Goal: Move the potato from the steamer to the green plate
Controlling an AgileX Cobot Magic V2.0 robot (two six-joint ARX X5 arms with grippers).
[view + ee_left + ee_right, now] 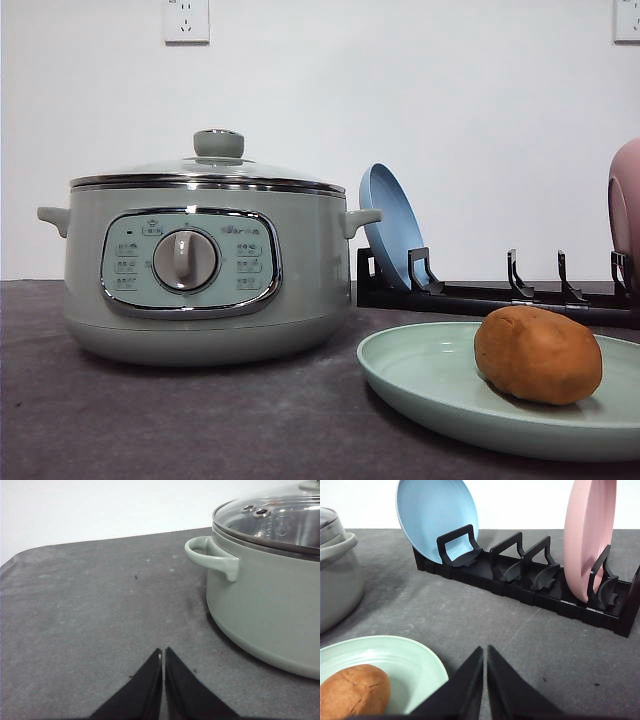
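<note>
The orange-brown potato [537, 354] lies on the pale green plate [420, 380] at the front right of the table; both show again in the right wrist view, potato [353, 690] on plate [415, 665]. The pale-green steamer [200, 260] stands to the left of the plate with its glass lid on. My left gripper [163, 652] is shut and empty above the bare table, with the steamer [270, 605] and its side handle close by. My right gripper [485, 650] is shut and empty just beside the plate's rim.
A black dish rack [480, 295] stands behind the plate, holding a blue plate [392, 225] and a pink dish [626, 205]. The right wrist view shows the rack [530, 582], blue plate [437, 517] and pink dish [587, 535]. Dark grey tabletop [90, 615] lies beside the steamer.
</note>
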